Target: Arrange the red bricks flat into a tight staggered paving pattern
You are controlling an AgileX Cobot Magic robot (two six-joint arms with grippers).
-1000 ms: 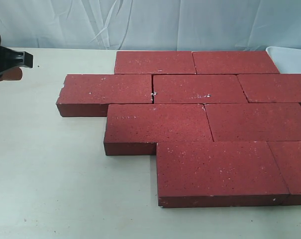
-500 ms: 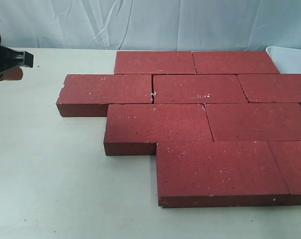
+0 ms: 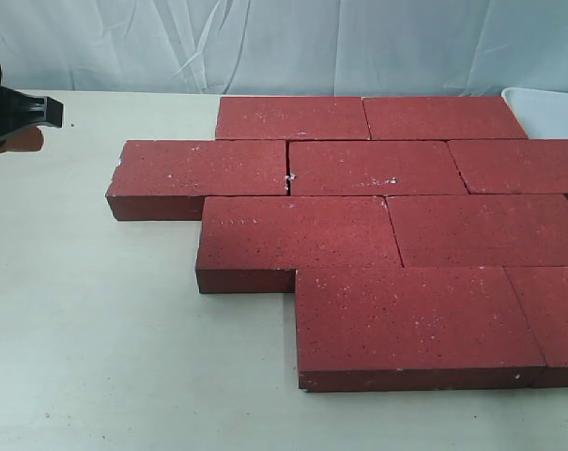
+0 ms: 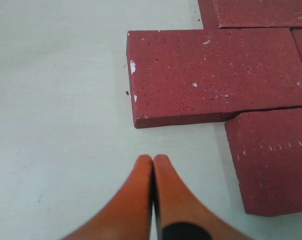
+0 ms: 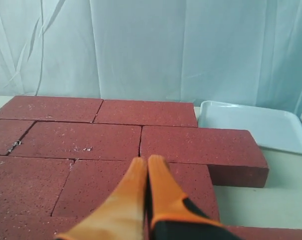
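Several dark red bricks (image 3: 377,235) lie flat on the pale table in tight staggered rows, filling the middle and right of the exterior view. My left gripper (image 3: 25,127) hovers at the far left edge, well clear of the nearest brick (image 3: 204,167). In the left wrist view its orange fingers (image 4: 151,161) are pressed together, empty, over bare table short of a brick corner (image 4: 210,75). My right gripper (image 5: 147,162) is shut and empty above the brick field (image 5: 81,142); it does not show in the exterior view.
A white tray (image 5: 255,125) sits on the table behind the right end of the bricks, its corner also visible as the tray (image 3: 551,108). A wrinkled pale curtain (image 3: 284,42) backs the table. Bare table (image 3: 96,329) spreads left and in front of the bricks.
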